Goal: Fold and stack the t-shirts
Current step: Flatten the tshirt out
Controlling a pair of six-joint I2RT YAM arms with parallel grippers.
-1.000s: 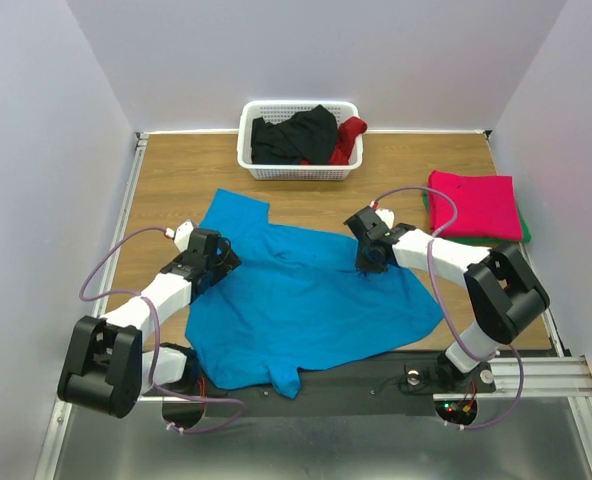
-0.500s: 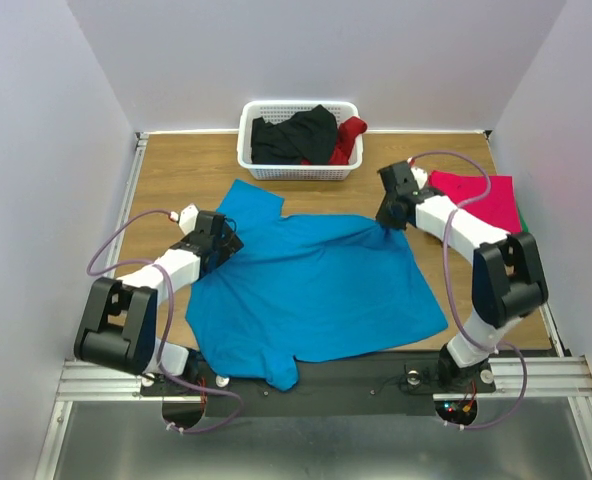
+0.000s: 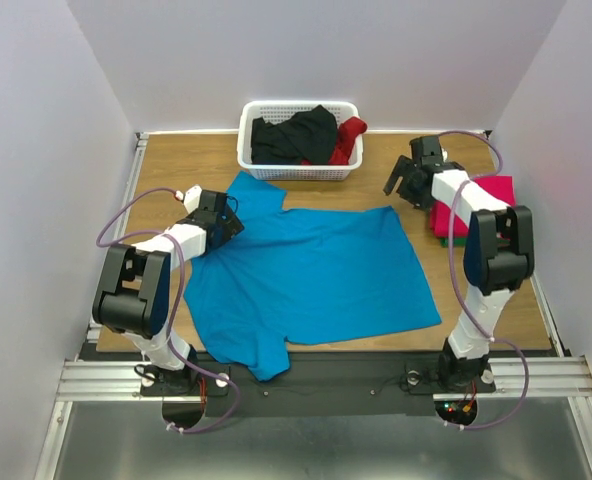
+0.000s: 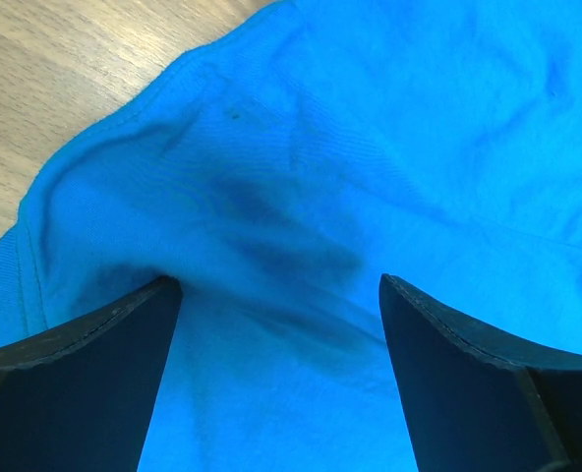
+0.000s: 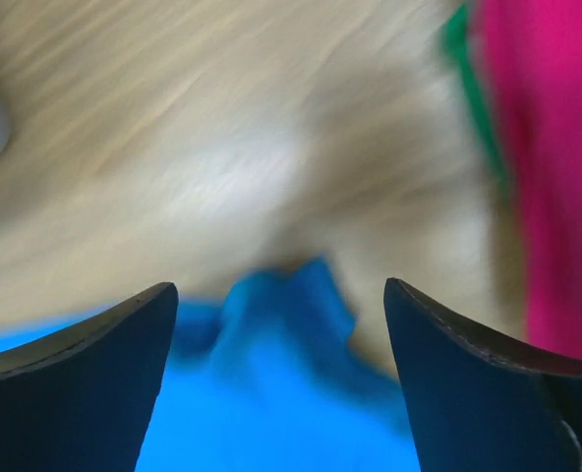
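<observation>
The turquoise t-shirt (image 3: 316,270) lies spread on the tabletop (image 3: 166,165). The left gripper (image 3: 219,222) sits at its shoulder, jaws wide, holding nothing; the right gripper (image 3: 406,187) (above the far corner) gapes empty too.

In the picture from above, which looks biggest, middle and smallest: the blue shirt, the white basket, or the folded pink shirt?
1. blue shirt, spread flat, biggest by far.
2. white basket.
3. folded pink shirt, smallest, though a robot arm hides part of it, so its gap to the basket is unsure.
</observation>
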